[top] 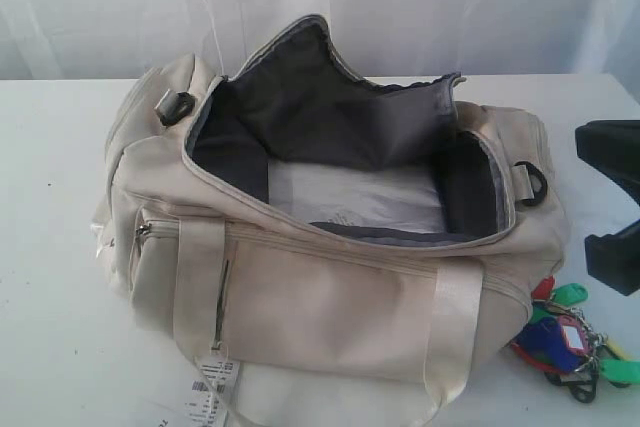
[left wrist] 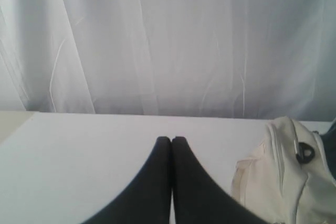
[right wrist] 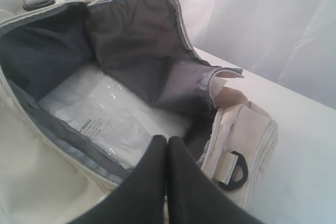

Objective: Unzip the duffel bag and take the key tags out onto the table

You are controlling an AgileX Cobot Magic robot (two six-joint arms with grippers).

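Note:
The cream duffel bag [top: 330, 297] lies on the white table [top: 50, 347] with its top zip wide open and its dark grey lining showing. The key tags [top: 570, 337], a bunch in green, blue, red and yellow, lie on the table by the bag's right end. My right gripper [right wrist: 167, 139] is shut on nothing and hovers off beyond the bag's [right wrist: 31, 182] right end. The exterior view shows only black parts of the right arm [top: 612, 152] at the right edge. My left gripper [left wrist: 171, 140] is shut and empty above bare table, beside the bag's [left wrist: 273, 182] other end.
A clear plastic sheet with print [right wrist: 105, 119] lines the bag's bottom. A white barcode hangtag [top: 212, 387] hangs off the bag's front near the table's edge. Black D-rings [top: 533, 185] sit at both ends. White curtains [left wrist: 168, 40] hang behind the table.

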